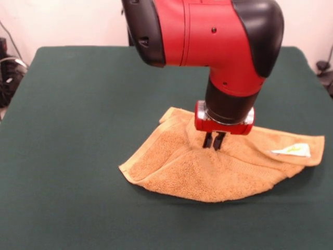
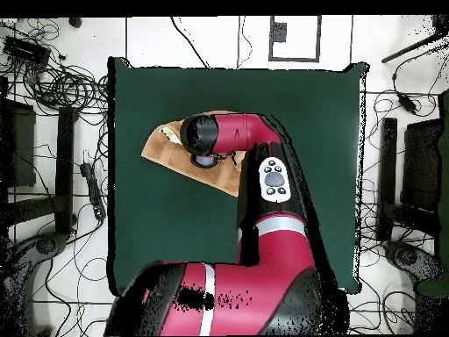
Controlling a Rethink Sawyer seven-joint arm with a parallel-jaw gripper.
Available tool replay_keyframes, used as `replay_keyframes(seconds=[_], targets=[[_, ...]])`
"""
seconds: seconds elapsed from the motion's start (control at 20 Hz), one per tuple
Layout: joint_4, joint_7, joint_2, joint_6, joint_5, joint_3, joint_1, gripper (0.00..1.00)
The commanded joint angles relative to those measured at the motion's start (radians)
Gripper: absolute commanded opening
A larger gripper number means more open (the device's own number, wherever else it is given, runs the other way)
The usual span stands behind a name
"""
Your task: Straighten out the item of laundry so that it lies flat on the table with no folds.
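Jaws of the red-and-black arm's gripper (image 1: 214,141) pinch a raised ridge of the small orange-yellow terry-cloth towel (image 1: 208,174), mid-cloth, w/ towel crumpled on the dark green felt table (image 1: 78,104) below. Soft, light, limp; prob. best taken at a corner or hem.

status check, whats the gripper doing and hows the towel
Gripper down on the towel, fingers close together, pinching at its middle. Towel bunched and folded, not flat. Table around it, nothing in the way.
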Motion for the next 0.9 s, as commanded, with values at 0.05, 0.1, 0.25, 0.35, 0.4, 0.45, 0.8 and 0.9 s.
replay_keyframes(seconds=[0.05, 0.1, 0.25, 0.35, 0.4, 0.45, 0.8, 0.9], targets=[[0.037, 0.145, 0.046, -0.037, 0.013, 0.007, 0.035, 0.00], [0.015, 0.147, 0.054, -0.018, 0.016, 0.005, 0.038, 0.00], [-0.070, 0.137, 0.082, 0.019, 0.008, -0.003, 0.049, 0.00], [-0.112, 0.141, 0.096, 0.034, 0.011, -0.007, 0.053, 0.00], [-0.132, 0.142, 0.102, 0.039, 0.012, -0.009, 0.056, 0.00], [-0.156, 0.138, 0.110, 0.048, 0.010, -0.009, 0.058, 0.00], [-0.274, 0.134, 0.140, 0.099, -0.004, -0.014, 0.069, 0.00], [-0.284, 0.135, 0.140, 0.111, -0.003, -0.014, 0.070, 0.00]])
